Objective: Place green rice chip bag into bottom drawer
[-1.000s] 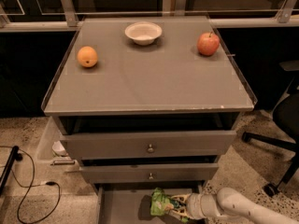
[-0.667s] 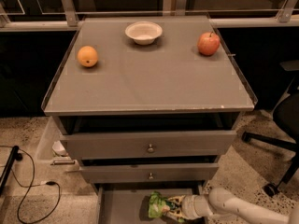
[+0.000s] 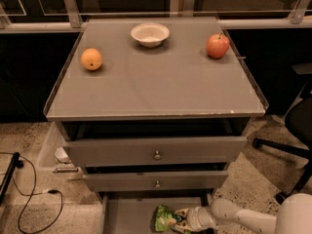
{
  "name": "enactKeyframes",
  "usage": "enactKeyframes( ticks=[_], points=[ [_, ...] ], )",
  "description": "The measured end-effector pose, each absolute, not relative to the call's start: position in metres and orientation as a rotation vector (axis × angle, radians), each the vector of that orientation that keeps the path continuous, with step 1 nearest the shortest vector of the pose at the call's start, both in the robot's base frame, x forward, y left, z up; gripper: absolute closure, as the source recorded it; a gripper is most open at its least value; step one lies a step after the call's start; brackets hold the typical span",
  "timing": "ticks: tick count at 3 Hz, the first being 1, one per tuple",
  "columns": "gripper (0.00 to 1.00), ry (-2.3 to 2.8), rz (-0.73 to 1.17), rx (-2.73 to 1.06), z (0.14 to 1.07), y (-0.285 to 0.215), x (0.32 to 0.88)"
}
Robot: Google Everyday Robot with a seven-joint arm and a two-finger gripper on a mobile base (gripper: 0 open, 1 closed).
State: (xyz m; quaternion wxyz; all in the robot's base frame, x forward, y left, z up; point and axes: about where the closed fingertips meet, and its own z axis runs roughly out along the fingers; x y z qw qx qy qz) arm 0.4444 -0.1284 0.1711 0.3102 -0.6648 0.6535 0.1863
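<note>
The green rice chip bag [image 3: 165, 220] is over the floor of the open bottom drawer [image 3: 127, 213], at the frame's lower edge. My gripper [image 3: 180, 219] reaches in from the right on a white arm [image 3: 234, 217] and is shut on the bag's right end. The bag's lower part is cut off by the frame edge. I cannot tell whether the bag rests on the drawer floor.
The two upper drawers with round knobs [image 3: 156, 155] are pulled slightly out. On the cabinet top are an orange [image 3: 91, 59], a white bowl [image 3: 149, 34] and a red apple [image 3: 217, 46]. A black cable [image 3: 34, 194] lies on the floor at left, and an office chair base [image 3: 287, 150] at right.
My gripper has moved down with the bag, over the bottom drawer. Nothing on the cabinet top has moved.
</note>
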Motion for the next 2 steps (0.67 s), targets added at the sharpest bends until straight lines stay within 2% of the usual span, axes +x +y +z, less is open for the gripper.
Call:
enactKeyframes(
  ticks=[1,2],
  points=[
    [0.82,1.727,0.49,-1.757,0.1705,-0.1284,0.4448],
    [0.58,1.727,0.49,-1.757,0.1704,-0.1283,0.4448]
  ],
)
